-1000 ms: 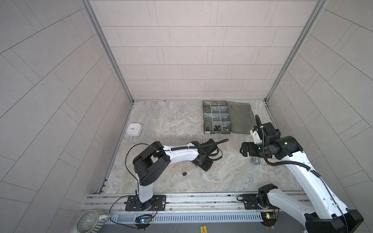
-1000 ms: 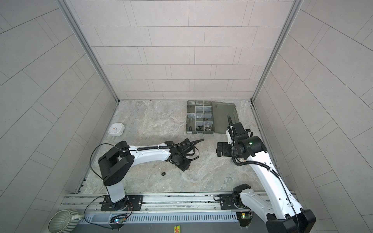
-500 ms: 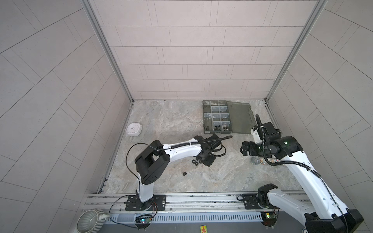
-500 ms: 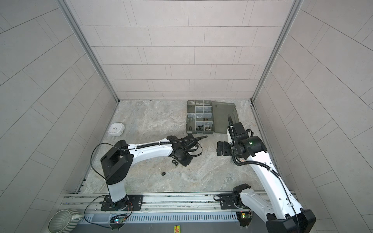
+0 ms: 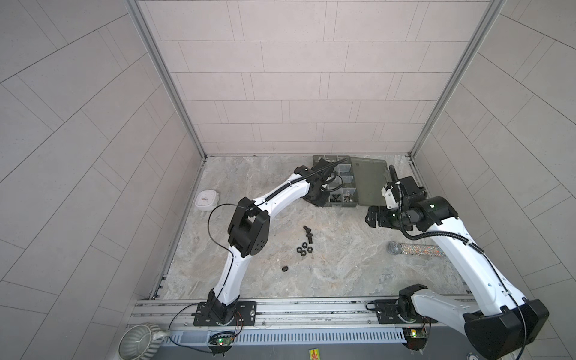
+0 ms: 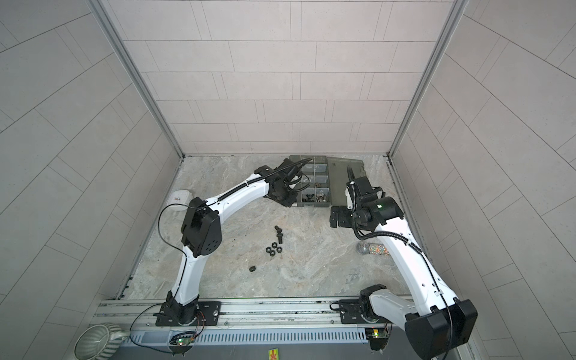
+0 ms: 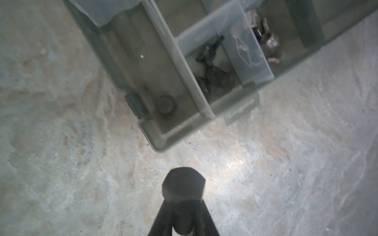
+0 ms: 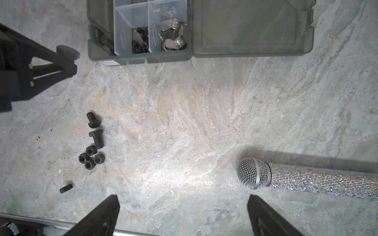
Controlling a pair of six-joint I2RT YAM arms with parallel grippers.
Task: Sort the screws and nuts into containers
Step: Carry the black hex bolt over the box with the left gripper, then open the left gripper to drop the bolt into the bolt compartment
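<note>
1. Smoky-grey translucent plastic organizer box (image 8: 139, 58), at 1 o'clock on the marble table (image 5: 343, 274): its near compartments (image 8: 120, 30) hold one black hex-head bolt (image 8: 106, 41), black nuts (image 8: 138, 46) and silver wing nuts (image 8: 173, 33).
2. Left gripper (image 7: 183, 203) pinches another black bolt (image 7: 183, 187), at the box's 7 o'clock.
3. Right gripper (image 8: 182, 216): fingers spread.

Top views: high above the front rail (image 5: 311, 307), tilted down toward the back wall (image 5: 296, 93); both take in the whole desk (image 5: 343, 274).
Left wrist: close and low, looking past the black bolt (image 7: 183, 183) pinched in the left end effector (image 7: 183, 204) at the organizer box (image 7: 159, 141).
Right wrist: higher, facing straight down between the spread right end effector (image 8: 183, 199) tips.
Shared: the organizer box's front compartments, in all four.
</note>
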